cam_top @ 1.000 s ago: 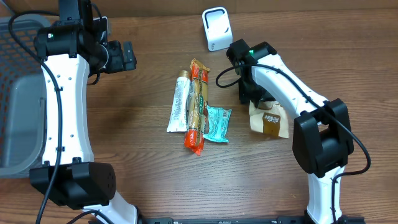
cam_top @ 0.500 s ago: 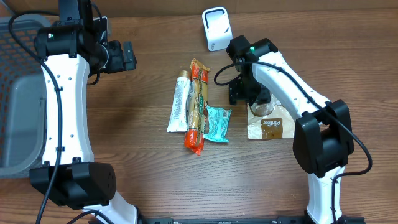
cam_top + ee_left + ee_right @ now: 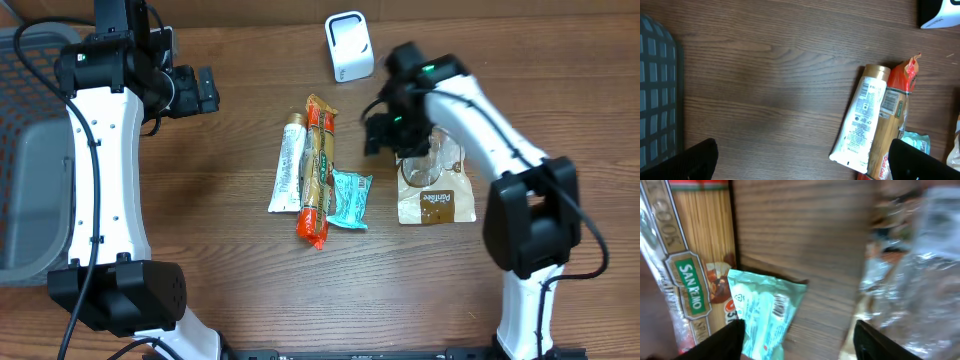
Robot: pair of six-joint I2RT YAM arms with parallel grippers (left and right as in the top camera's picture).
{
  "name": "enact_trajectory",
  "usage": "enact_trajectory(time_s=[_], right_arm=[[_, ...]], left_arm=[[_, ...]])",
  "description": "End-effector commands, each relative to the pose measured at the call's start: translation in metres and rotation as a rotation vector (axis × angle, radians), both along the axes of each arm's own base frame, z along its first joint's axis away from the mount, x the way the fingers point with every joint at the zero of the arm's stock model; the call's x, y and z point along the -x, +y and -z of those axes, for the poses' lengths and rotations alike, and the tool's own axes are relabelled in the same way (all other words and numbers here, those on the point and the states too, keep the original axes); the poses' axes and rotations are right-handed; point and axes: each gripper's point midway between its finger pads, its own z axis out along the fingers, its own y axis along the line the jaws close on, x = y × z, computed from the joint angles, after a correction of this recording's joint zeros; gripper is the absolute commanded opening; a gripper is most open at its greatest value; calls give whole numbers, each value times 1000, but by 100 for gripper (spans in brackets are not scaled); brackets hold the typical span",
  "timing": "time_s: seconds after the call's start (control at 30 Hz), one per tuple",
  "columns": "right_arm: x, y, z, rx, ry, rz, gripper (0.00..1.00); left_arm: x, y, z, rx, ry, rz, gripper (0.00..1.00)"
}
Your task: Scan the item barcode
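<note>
The right pincer (image 3: 384, 132) hangs empty, jaws apart, with a teal packet (image 3: 350, 198) just to its left and a brown pouch (image 3: 437, 200) just to its right. I'd say it's at the picking step. Next it must grip one and show its barcode to the white scanner (image 3: 348, 47) beyond.

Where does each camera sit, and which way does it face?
Overhead: above the table, looking down; the left arm and right arm show.
Left wrist: on the left end effector, facing the tube and basket; its fingers show.
Right wrist: on the right end effector, close over the teal packet and pouch; its fingers show.
Shared: all three see the spaghetti pack.
</note>
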Motion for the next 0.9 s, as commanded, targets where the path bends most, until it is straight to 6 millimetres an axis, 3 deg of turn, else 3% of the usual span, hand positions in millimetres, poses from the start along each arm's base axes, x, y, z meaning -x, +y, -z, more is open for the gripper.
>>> enact_trajectory(time_s=[0.0, 0.13, 0.23, 0.33, 0.43, 0.7, 0.87], right_arm=[[-17, -33, -12, -182, -11, 6, 67], [-34, -87, -21, -292, -64, 58, 66], [-36, -127, -19, -342, -98, 89, 70], [-27, -158, -1, -345, -106, 100, 76], [-14, -175, 24, -348, -113, 92, 77], [6, -173, 65, -429, -152, 100, 84], [19, -148, 85, -470, -158, 65, 87]], left_arm=[[-1, -3, -5, -8, -15, 22, 100], [-1, -3, -5, -8, -15, 22, 100], [-1, -3, -5, -8, -15, 22, 99], [-1, -3, -5, -8, -15, 22, 100], [-1, -3, -5, -8, -15, 22, 100], [-1, -3, -5, -8, -15, 21, 100], [-1, -3, -5, -8, -15, 21, 100]])
